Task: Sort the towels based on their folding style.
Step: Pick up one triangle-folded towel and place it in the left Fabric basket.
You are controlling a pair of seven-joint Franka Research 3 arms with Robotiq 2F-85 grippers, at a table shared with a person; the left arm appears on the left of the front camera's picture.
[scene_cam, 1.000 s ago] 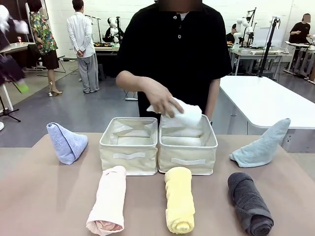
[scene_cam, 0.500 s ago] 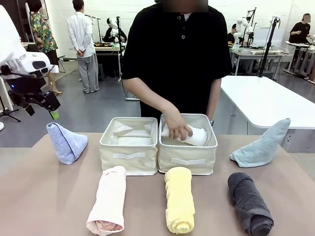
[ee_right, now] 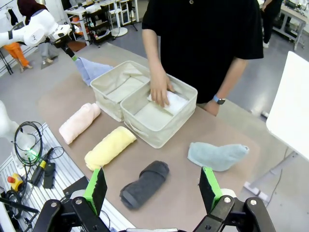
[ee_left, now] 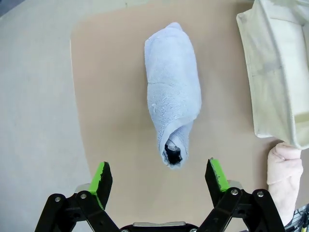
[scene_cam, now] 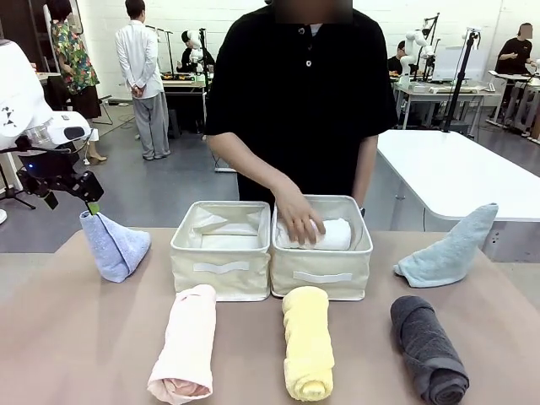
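A light blue cone towel [scene_cam: 114, 245] stands at the table's far left, and my left gripper [scene_cam: 72, 201] hangs open just above its tip. Seen from the left wrist, that cone [ee_left: 173, 113] lies ahead of my open left gripper [ee_left: 159, 176], untouched. The person's hand [scene_cam: 297, 221] presses a white rolled towel [scene_cam: 331, 234] into the right basket [scene_cam: 322, 274]. Pink [scene_cam: 184, 342], yellow [scene_cam: 308, 342] and dark grey [scene_cam: 428, 348] rolls lie along the near edge. A blue-grey cone [scene_cam: 449, 249] rests at the right. My right gripper [ee_right: 152, 186] is open, high above the table.
The left basket [scene_cam: 221, 268] stands against the right one, and nothing shows in it. The person stands at the far edge behind both baskets. A white table [scene_cam: 456, 173] sits beyond the right side. Bare tabletop lies between the blue cone and the pink roll.
My left arm has swung in and come down over the light blue cone. The person's hand has lowered the white roll from above the basket rim into the right basket.
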